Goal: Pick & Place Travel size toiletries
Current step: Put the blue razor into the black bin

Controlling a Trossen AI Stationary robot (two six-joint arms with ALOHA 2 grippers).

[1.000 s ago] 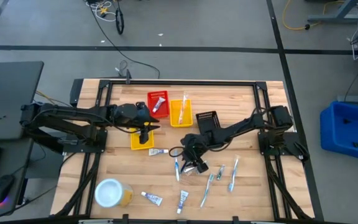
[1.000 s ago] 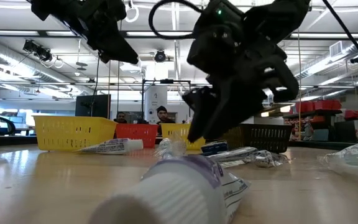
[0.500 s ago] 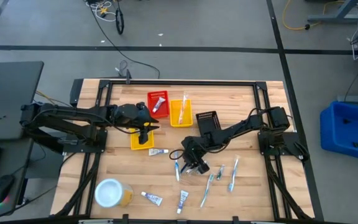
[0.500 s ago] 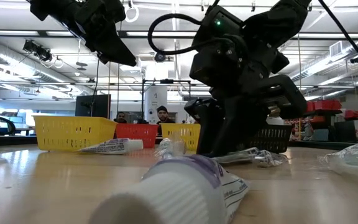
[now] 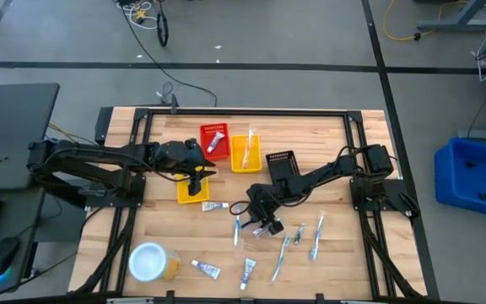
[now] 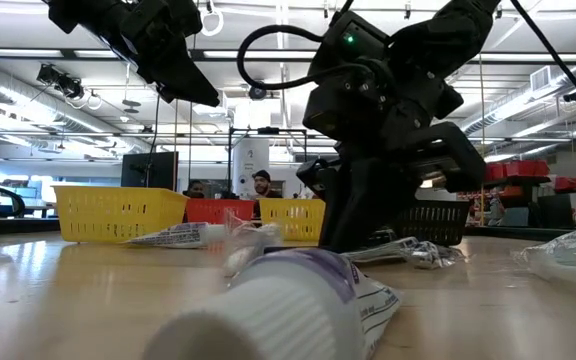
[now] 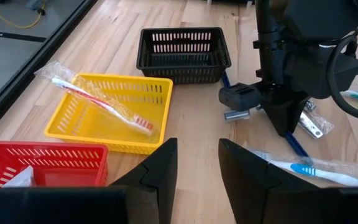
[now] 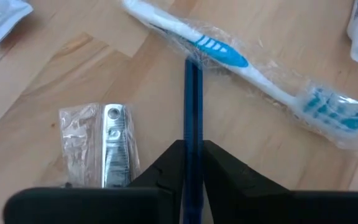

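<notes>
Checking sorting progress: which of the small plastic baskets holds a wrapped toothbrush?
The small yellow plastic basket beside the red one: a wrapped red-and-white toothbrush lies across it. The black basket shows nothing inside.

Fingers (image 8: 166, 163) pinch blue razor handle (image 8: 193, 106); wrapped toothbrush (image 8: 241, 65) beyond

We see a thin dark blue razor handle (image 8: 192, 106) pinched between dark fingers, its far end touching a white-and-blue toothbrush (image 8: 241, 62) sealed in clear wrap, lying flat on the wood. Beside them lies a small metal item in a clear packet (image 8: 112, 142). A red-and-white wrapped toothbrush (image 7: 101, 107) rests aslant across the yellow basket. On the table's near half we see two small white tubes (image 5: 207, 269) (image 5: 248, 273), another tube (image 5: 215, 206) farther back, and green and blue toothbrushes (image 5: 283, 254) (image 5: 317, 239).
</notes>
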